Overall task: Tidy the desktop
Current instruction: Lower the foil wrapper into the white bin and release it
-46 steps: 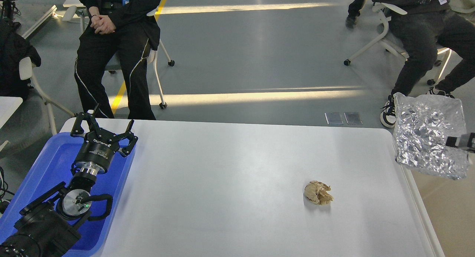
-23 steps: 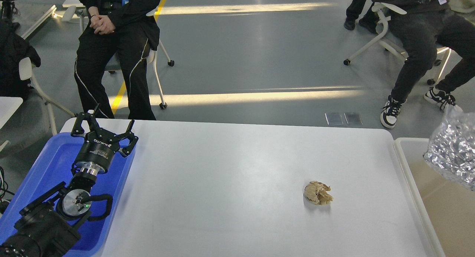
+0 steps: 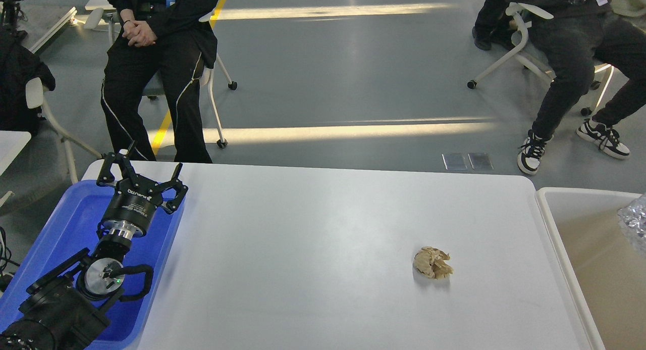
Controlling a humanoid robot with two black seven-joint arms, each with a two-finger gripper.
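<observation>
Large smooth white rectangular tabletop (image 3: 313,249) with rounded corners fills the lower centre of the head view. One loose item on it: a crumpled beige paper wad (image 3: 432,263), right of centre, well apart from both edges.

Change over the last second: the crinkled silver foil bag (image 3: 636,221), earlier held high over the tabletop's right corner, has moved down and rightward. Only a sliver now shows at the right frame edge, over or inside the white-rimmed beige bin (image 3: 547,218); contact with the bin floor cannot be told. Right hand out of view, so whether it has let go cannot be told.

Left hand (image 3: 141,176): unmoved across all three pictures, fingers spread wide, gripping nothing, hovering over the far end of the blue plastic tray (image 3: 55,229) at the tabletop's left edge.

Judgement: foil disposal is finishing. The paper wad is the only clutter seen, so the task looks near its end. It lies closer to the bin, so the right arm seems the likelier one to fetch it. The wad looks light and soft and may roll when nudged.
</observation>
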